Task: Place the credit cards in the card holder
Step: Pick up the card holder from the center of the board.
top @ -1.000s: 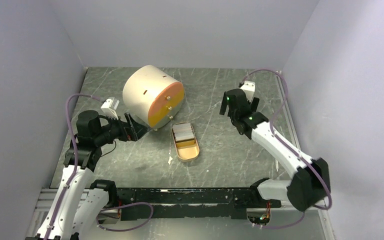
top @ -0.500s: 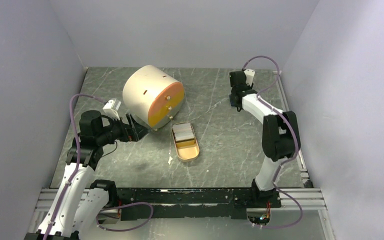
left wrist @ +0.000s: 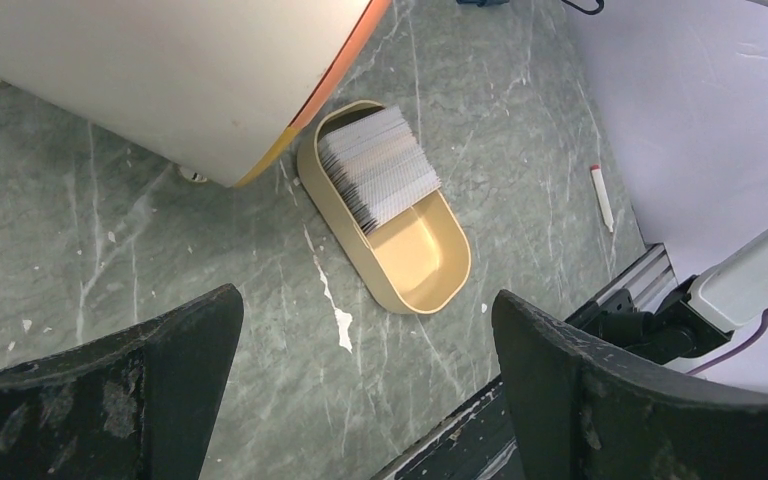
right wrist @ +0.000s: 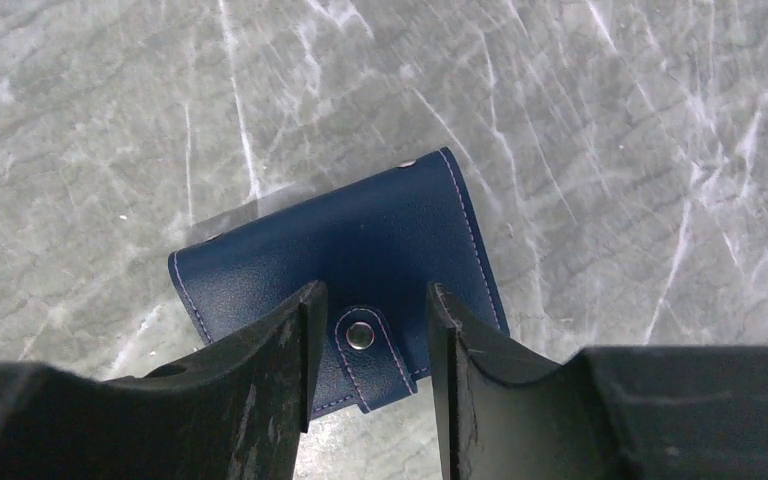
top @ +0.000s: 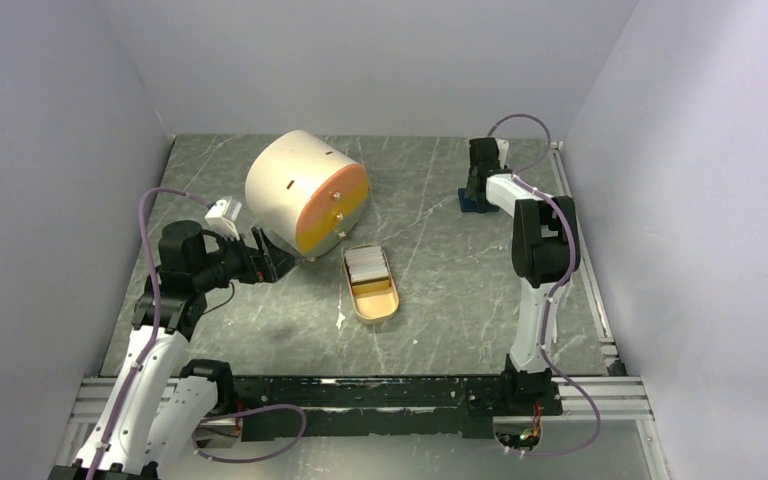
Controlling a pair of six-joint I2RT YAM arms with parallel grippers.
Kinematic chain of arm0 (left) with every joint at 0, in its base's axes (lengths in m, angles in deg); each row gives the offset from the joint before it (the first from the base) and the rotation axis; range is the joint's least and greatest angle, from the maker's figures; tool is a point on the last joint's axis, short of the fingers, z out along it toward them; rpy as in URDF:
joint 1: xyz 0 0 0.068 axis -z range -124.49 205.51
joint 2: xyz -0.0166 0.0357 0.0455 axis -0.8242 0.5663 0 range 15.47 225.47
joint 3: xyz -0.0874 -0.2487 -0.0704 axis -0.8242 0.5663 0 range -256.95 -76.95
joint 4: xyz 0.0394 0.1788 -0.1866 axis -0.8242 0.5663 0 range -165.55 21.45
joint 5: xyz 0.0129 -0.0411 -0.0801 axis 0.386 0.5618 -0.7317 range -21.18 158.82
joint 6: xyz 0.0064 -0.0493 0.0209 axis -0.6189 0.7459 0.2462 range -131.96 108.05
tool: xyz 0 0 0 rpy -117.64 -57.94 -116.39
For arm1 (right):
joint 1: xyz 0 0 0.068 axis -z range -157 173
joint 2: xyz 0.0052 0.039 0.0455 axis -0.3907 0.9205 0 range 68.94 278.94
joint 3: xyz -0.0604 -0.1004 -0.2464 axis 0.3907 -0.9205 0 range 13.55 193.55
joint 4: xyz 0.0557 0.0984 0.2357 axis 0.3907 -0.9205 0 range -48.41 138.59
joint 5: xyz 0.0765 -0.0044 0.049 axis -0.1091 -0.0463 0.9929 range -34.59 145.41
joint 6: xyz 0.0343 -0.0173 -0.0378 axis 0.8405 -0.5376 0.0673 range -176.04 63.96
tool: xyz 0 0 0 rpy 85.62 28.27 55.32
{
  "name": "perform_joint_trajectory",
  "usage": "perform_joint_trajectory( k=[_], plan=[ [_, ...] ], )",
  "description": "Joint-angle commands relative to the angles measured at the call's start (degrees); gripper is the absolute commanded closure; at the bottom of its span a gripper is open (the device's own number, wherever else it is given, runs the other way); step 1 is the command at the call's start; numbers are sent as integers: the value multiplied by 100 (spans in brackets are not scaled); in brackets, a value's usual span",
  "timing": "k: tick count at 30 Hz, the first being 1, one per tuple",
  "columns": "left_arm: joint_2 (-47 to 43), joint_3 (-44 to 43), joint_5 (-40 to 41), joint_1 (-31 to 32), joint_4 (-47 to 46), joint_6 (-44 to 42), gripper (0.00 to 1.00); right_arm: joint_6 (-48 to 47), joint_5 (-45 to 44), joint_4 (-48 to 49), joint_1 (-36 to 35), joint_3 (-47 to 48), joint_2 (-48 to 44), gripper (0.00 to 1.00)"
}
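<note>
L arm [top: 148,365] & R arm [top: 530,320]: white link shells, black rounded joint housings. Purple-grey cable [top: 143,215] loops off each arm, ext. routed; more of it coils by the bases. Small white cam box [top: 223,212] on L wrist. L gripper [left wrist: 367,300]: fingers [left wrist: 150,390] black, broad, curved inner edge, surface scuffed grey. R gripper [right wrist: 372,295]: fingers [right wrist: 260,380] same black, chipped & scratched, pale wear along edges.

Stacked credit cards [left wrist: 378,165] in tan dish [left wrist: 426,268]
</note>
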Motion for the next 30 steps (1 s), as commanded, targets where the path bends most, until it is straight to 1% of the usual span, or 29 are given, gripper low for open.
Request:
perform_joint_trajectory(
  k=[1, 7, 11, 13, 15, 18, 21, 23, 24, 25, 30],
  plan=[
    [-51, -85, 121, -74, -130, -71, 1, -186, 253, -181, 59, 164, 266, 55],
    [-3, -79, 62, -147, -156, -76, 1, -186, 717, -268, 68, -156, 1, 55],
    [40, -70, 66, -162, -154, -67, 1, -303, 911, 169, 74, -929, -538, 54],
    [63, -76, 16, -169, -170, -79, 1, -451, 974, 209, 76, -995, -558, 59],
    [81, -61, -38, -171, -197, -81, 1, -540, 1024, -33, 74, -767, -377, 65],
    [109, -79, -53, -179, -166, -101, 1, -592, 1236, -374, 78, -525, -168, 68],
    [79, -77, -26, -180, -163, -101, 1, -564, 1263, -362, 55, -712, -258, 79],
    [48, -58, -15, -181, -181, -97, 1, -532, 1218, -391, 41, -867, -476, 90],
    [47, -59, -18, -180, -182, -94, 2, -535, 1200, -388, 7, -958, -609, 96],
    [46, -52, -28, -182, -182, -93, 3, -541, 1161, -397, -24, -1054, -770, 100],
    [102, -48, -83, -189, -166, -94, 7, -508, 1116, -482, -156, -1595, -1691, 100]
  ],
)
